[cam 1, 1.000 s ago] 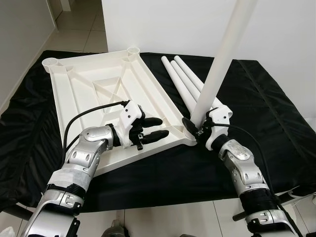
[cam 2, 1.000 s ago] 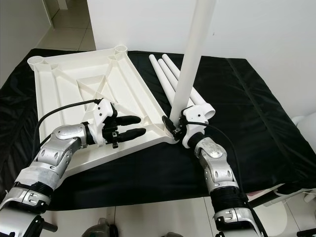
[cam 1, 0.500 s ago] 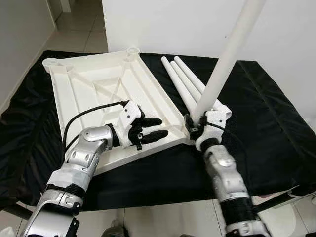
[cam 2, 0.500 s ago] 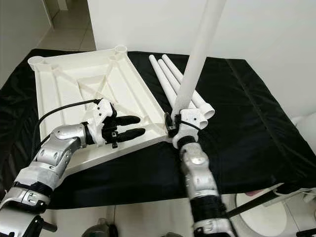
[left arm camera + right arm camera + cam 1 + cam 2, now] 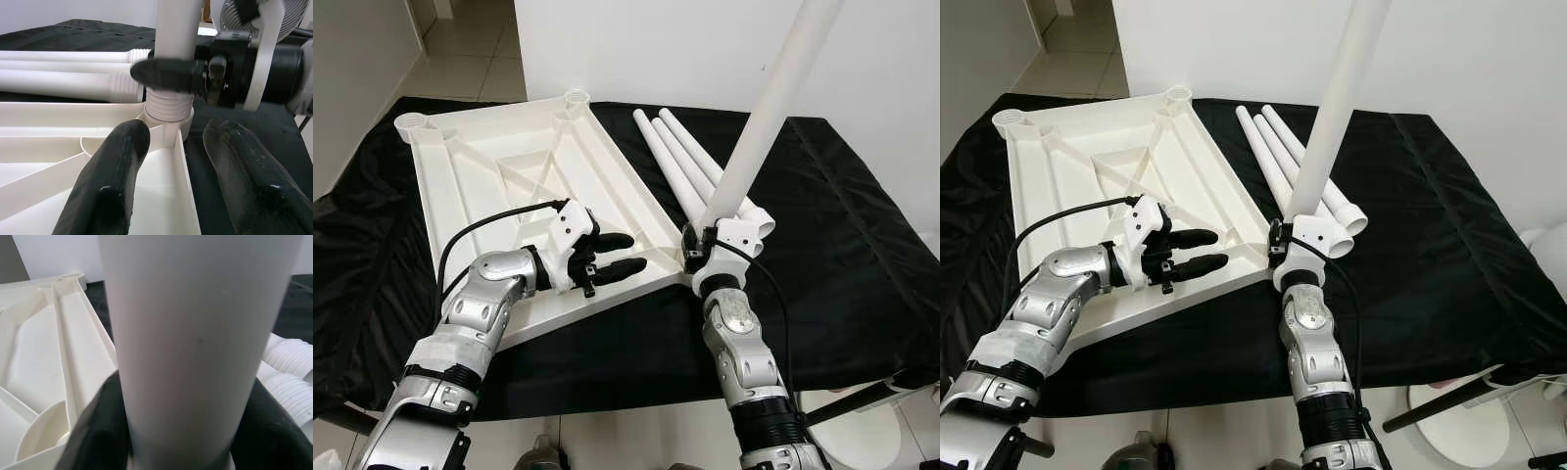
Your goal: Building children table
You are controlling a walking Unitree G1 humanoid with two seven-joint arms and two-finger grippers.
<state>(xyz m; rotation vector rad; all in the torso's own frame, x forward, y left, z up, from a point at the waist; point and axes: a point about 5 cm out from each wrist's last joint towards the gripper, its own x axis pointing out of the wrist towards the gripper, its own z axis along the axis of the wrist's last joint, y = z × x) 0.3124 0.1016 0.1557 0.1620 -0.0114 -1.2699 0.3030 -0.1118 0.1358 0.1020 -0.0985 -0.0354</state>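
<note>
left hand – fingers spread, held just above upturned white tabletop on the black-draped bench | right hand – clenched round upright leg in near corner socket | three spare legs beside

The tabletop and leg look like smooth matt white plastic; the black cloth over the surface has a slight sheen.

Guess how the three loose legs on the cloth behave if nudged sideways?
The loose legs are round, smooth tubes, so they would probably roll. The soft black cloth may slow them. They look like hollow plastic, likely light and stiff, like the leg held in the right claw.
</note>
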